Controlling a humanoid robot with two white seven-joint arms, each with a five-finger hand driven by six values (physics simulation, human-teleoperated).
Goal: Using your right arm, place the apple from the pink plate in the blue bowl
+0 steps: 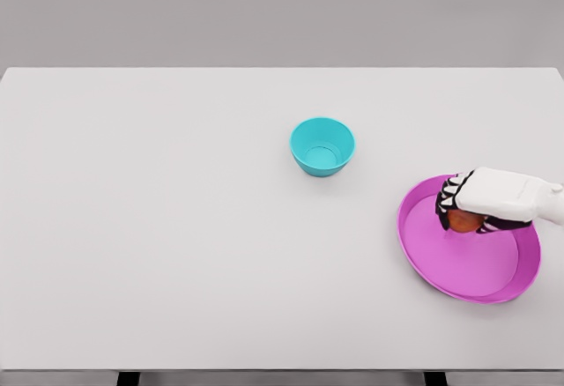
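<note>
apple: small round orange-red apple (462,221) on shallow round pink plate (467,271), upper-left part
right hand: white five-finger right hand (480,201) over apple, fingers curled around it
target: teal-blue round bowl (322,146), up-left of apple, well apart
left arm: out of view

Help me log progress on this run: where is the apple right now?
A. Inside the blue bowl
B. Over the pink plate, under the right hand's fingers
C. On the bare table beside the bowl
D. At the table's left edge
B: the apple shows over the pink plate with the right hand curled around it, and the blue bowl holds nothing.
</note>
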